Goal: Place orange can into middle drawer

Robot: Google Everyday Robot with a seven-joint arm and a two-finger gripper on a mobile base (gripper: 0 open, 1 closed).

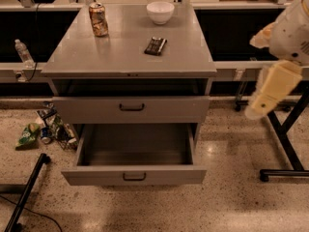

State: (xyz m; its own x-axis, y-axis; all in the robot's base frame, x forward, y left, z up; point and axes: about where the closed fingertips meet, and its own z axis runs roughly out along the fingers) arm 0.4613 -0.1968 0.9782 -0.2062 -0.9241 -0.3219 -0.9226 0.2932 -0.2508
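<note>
The orange can (98,19) stands upright on the back left of the grey cabinet top (120,52). The middle drawer (134,175), the lower of the two grey fronts, is pulled out, and its inside shows nothing in it. The drawer front above it (131,108) sits nearly closed. My gripper (263,100) is the pale cream part at the far right. It hangs in the air beside the cabinet's right side, higher than the cabinet top, far from the can and holding nothing I can see.
A white bowl (160,12) and a flat dark bar (155,46) lie on the cabinet top. Bottles and wrappers (46,129) litter the floor at left. A black stand leg (26,190) is at lower left. A black stand base (285,144) is at right.
</note>
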